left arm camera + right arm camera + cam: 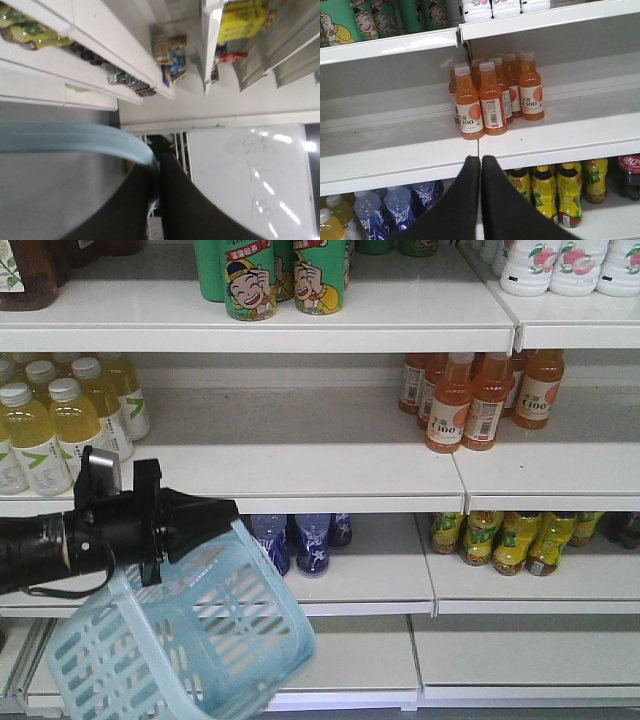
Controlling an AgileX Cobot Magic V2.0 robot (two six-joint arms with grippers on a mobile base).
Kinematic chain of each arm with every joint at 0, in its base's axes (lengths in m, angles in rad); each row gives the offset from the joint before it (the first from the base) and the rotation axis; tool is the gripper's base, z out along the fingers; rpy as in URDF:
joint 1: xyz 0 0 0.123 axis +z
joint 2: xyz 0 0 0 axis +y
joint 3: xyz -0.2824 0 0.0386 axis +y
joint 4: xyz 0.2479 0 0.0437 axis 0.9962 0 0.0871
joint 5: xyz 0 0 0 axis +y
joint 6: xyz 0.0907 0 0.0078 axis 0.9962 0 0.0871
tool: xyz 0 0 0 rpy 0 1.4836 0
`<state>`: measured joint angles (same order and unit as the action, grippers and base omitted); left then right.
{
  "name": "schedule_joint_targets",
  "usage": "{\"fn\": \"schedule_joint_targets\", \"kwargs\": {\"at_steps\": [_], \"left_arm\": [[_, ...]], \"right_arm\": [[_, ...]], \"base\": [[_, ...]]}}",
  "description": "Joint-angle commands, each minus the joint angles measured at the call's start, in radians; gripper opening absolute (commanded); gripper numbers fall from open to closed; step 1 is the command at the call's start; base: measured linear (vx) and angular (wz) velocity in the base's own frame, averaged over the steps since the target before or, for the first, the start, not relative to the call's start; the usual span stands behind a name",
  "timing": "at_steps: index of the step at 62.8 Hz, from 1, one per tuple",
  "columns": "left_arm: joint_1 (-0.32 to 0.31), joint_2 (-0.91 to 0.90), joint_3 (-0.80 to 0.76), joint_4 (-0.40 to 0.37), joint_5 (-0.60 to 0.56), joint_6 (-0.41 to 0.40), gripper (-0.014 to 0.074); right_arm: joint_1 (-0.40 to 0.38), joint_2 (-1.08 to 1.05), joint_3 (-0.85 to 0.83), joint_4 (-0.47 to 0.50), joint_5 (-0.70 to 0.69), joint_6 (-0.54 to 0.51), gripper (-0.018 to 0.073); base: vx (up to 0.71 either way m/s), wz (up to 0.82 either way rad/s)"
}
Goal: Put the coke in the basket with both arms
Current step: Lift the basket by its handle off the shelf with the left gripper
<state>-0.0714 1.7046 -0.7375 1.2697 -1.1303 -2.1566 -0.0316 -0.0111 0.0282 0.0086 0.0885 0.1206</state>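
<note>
The pale blue basket (pixel 190 640) hangs tilted at the lower left of the front view, in front of the lower shelves. My left gripper (pixel 225 525) is shut on its flat band handle (pixel 75 137), which runs in from the left and ends pinched between the black fingers (pixel 159 160). My right gripper (pixel 481 159) is shut with nothing between its fingers. It points at the shelf edge just below the orange bottles and does not show in the front view. The coke is on the shelf below the orange bottles, at the far right.
White shelves (pixel 300 480) fill the view. Orange juice bottles (pixel 485 97) stand on the middle shelf, with green cans (pixel 270 275) above. Pale yellow bottles (pixel 60 420) are at the left, and blue bottles (pixel 300 540) and yellow-green bottles (pixel 555 192) below. A dark cola bottle with a red label (pixel 630 175) is at the far right.
</note>
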Motion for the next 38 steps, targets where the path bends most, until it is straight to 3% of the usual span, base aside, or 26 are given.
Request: {"fn": "schedule_joint_targets", "kwargs": {"at_steps": [1,20,27,38], "left_arm": [[-0.057,-0.114,0.040,-0.027,-0.245,-0.006,-0.0008],[-0.283,-0.309,0.082,-0.030,-0.245,-0.006,-0.0007],[-0.331,-0.377,0.081,-0.054,-0.245,-0.006,-0.0007],[-0.346,-0.474,0.078,-0.057,-0.245,-0.006,-0.0007]], "right_arm": [[0.002,-0.012,0.008,-0.009,-0.070,0.001,-0.0004],[0.002,-0.012,0.008,-0.009,-0.070,0.001,-0.0004],[0.002,-0.012,0.008,-0.009,-0.070,0.001,-0.0004],[0.002,-0.012,0.008,-0.009,-0.070,0.001,-0.0004]], "base": [[0.00,0.00],[0.00,0.00],[0.00,0.00],[0.00,0.00]]}}
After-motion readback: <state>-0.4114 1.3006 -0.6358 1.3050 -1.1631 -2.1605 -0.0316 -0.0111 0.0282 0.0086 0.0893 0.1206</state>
